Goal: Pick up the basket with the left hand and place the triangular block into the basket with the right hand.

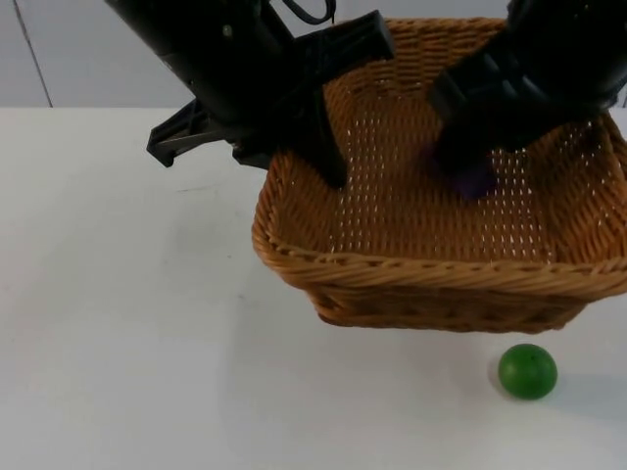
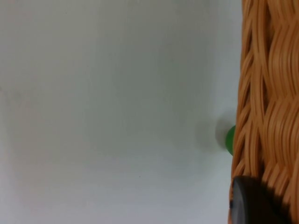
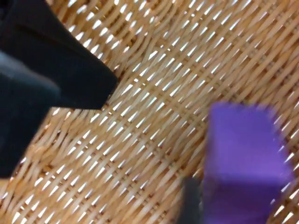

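While your left gripper (image 1: 328,162) is clamping its fingers on the woven wicker basket (image 1: 431,264) rim, lifting it above the white bench (image 1: 127,343), your right gripper (image 1: 470,166) is opening its fingers to release the purple block (image 3: 243,163) inside; a green ball (image 1: 527,371) is resting nearby.
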`<state>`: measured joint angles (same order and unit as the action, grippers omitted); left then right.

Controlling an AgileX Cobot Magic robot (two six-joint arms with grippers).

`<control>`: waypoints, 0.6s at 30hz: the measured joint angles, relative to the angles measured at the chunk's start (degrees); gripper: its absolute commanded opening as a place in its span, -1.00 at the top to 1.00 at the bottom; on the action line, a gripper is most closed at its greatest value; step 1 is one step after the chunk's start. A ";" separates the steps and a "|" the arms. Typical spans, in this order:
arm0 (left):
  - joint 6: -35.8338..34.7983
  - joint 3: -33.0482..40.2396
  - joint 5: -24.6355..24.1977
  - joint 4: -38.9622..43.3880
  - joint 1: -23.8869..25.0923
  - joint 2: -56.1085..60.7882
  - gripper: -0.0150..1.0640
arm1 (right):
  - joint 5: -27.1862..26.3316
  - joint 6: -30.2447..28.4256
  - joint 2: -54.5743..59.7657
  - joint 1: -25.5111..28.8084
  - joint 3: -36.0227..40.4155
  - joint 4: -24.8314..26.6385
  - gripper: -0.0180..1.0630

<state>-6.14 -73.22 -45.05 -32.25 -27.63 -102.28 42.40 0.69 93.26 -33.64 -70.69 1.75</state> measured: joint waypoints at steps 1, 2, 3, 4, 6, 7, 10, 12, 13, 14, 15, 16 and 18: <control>0.00 0.00 0.00 0.00 0.00 0.00 0.98 | -0.21 -0.69 0.00 0.00 0.00 0.11 -0.90; 0.00 0.09 0.00 0.00 0.00 0.00 0.98 | -0.45 -0.69 0.00 0.00 0.00 0.11 -0.97; -0.13 0.09 0.00 0.00 0.00 -0.14 0.98 | -0.45 -0.69 0.00 0.00 0.00 0.22 -0.97; -0.13 0.09 0.00 0.00 0.00 -0.14 0.98 | -0.45 -0.69 0.00 0.00 0.00 0.22 -0.97; -0.23 0.09 0.24 -0.11 -0.12 -0.14 0.98 | -0.73 -0.69 -0.51 0.00 0.00 0.31 -0.97; -0.23 0.09 0.36 -0.11 -0.12 -0.14 0.98 | -0.98 -0.69 -1.21 0.00 0.00 0.20 -0.97; -0.23 0.09 0.36 -0.11 -0.12 -0.14 0.98 | -1.07 -1.00 -2.91 0.00 0.00 0.20 -0.97; -0.23 0.09 0.25 -0.11 -0.12 -0.14 0.98 | -0.30 -1.12 -6.54 0.00 0.00 -0.24 -0.97; -0.23 0.09 0.25 -0.20 -0.12 -0.14 0.98 | 0.33 -1.20 -8.06 0.00 0.00 -0.84 -0.97; -0.23 0.09 0.25 -0.20 -0.12 -0.14 0.98 | 1.10 -1.36 -10.03 0.00 0.00 -1.33 -0.97; -0.23 0.09 0.25 -0.20 -0.12 -0.14 0.98 | 1.10 -1.36 -10.03 0.00 0.00 -1.33 -0.97; -0.23 0.09 0.25 -0.20 -0.12 -0.14 0.98 | 1.65 -1.36 -12.11 0.00 0.00 -1.75 -0.97; -0.23 0.09 0.25 -0.20 -0.12 -0.14 0.98 | 2.02 -1.36 -16.29 0.39 0.00 -2.32 -0.97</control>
<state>-6.37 -73.12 -44.80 -32.45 -27.76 -102.41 44.41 -0.67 76.97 -33.25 -70.69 -0.56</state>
